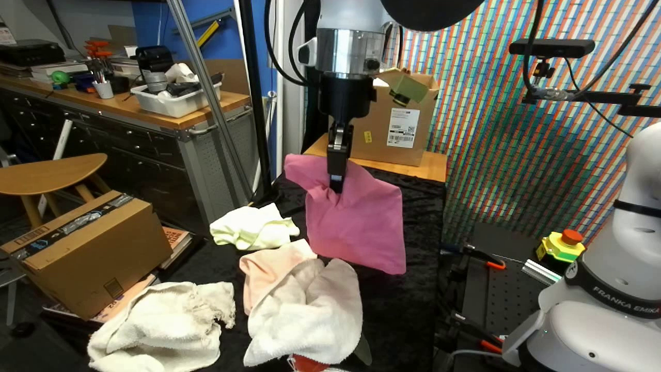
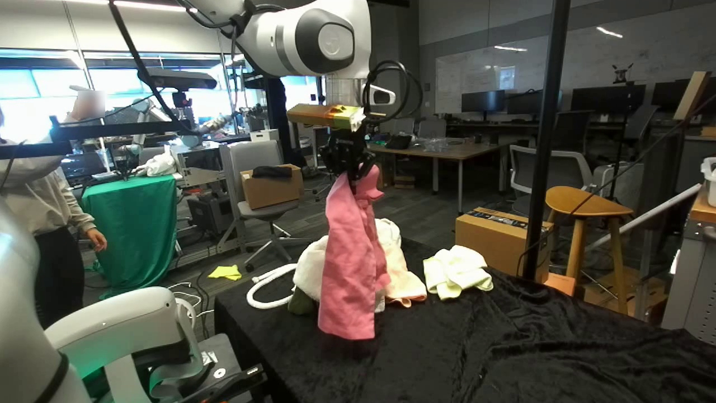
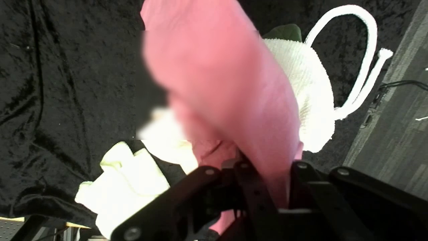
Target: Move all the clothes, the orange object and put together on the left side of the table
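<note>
Black and velvety, the table (image 2: 458, 347) spreads beneath all the fabric, presumably as plain ground for sorting; above it hangs a bright-pink cloth (image 1: 359, 222), caught high up so that the rest drops in a loose sheet, probably held there to clear its neighbours; whether its lower edge brushes the tabletop I cannot tell; a rumpled white towel (image 1: 310, 320) and a frayed cream towel (image 1: 168, 323) lie just beside each other, likely the core of the heap wanted at the left; a pale-pink cloth (image 1: 273, 263) is partly covered by the white towel, which suits a pile meant to be together; a pale-yellow cloth (image 1: 253, 227) sits bunched just beyond, perhaps needing to be drawn in; the Robotiq gripper (image 1: 336, 184) points downward, fingers (image 1: 337, 164) pinching a fold of the bright-pink cloth, leaving its weight to dangle; smallest, an orange-red object (image 1: 308, 363) shows at the white towel's near edge in an exterior view, mostly hidden; under or merely beside it, I cannot say, yet it seems to be with the heap.
</note>
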Controlling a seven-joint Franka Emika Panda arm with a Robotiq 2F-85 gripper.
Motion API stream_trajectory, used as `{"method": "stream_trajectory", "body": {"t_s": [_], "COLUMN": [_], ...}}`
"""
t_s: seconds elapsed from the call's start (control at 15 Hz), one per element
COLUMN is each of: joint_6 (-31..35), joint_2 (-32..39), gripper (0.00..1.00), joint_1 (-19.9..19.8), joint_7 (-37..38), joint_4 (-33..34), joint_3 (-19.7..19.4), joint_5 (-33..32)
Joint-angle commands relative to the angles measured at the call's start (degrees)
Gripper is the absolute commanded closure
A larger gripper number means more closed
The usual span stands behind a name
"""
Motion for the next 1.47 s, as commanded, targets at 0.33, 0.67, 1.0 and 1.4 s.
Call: {"method": "stream_trajectory", "body": {"t_s": [0.33,0.67,1.0,1.4], "joint_6": [-5.4,-5.7,-3.3,1.8], "joint_2": [-2.8,-2.1,-1.6,0.0], "gripper": [0.88,0.88,0.88,0.88], "joint_1": [1.3,2.6,4.7,7.1], "joint_7": [-6.4,-6.0,-4.8,-2.1], "joint_4": [1.2,0.6,-0.8,-1.0], "joint_3": [-1.1,0.1,2.2,5.1], "joint_5": [10.9,13.1,14.2,14.5]}}
